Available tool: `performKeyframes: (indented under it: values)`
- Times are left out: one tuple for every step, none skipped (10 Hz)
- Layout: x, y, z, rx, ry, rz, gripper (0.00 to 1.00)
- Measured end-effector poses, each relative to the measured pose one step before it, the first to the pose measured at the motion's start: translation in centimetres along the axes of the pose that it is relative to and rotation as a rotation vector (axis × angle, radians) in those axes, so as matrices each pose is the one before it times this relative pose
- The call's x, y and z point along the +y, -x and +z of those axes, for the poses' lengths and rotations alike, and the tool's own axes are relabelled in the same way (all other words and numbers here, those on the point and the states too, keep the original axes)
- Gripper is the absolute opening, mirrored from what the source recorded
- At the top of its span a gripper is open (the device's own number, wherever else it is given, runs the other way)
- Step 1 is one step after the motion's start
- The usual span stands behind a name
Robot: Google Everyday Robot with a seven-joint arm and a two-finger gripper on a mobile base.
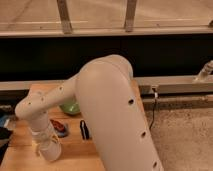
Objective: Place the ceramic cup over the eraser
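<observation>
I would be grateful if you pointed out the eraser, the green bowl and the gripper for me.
eraser (84, 129): camera view, middle of its black body.
green bowl (70, 107): camera view, the part showing beneath the arm.
gripper (49, 146): camera view, the arm's lower end, left of the eraser.

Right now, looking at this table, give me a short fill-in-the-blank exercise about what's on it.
1. The eraser lies on a ___ table.
2. The bowl, partly hidden by the arm, is ___ in colour.
3. In the picture, the pincer hangs low over the table, to the ___ of the eraser.
Missing words: wooden; green; left.
</observation>
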Motion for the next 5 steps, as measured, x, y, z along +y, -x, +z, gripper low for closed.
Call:
performKeyframes:
  values:
    - [0.053, -0.004, -0.098, 0.00241, -0.00238, -0.00207, 0.05]
    - [-0.058, 0.017, -0.197, -0.00086, -0.00482, -0.00022, 0.01]
    - [-0.284, 0.021, -0.279, -0.0039, -0.01029, 0.00027, 0.0]
    - [-0.083, 0.009, -0.413, -0.00689, -0.00491, 0.00174, 0.0]
    - [-0.161, -0.099, -0.599, -0.00672, -0.01135, 0.00618, 0.0]
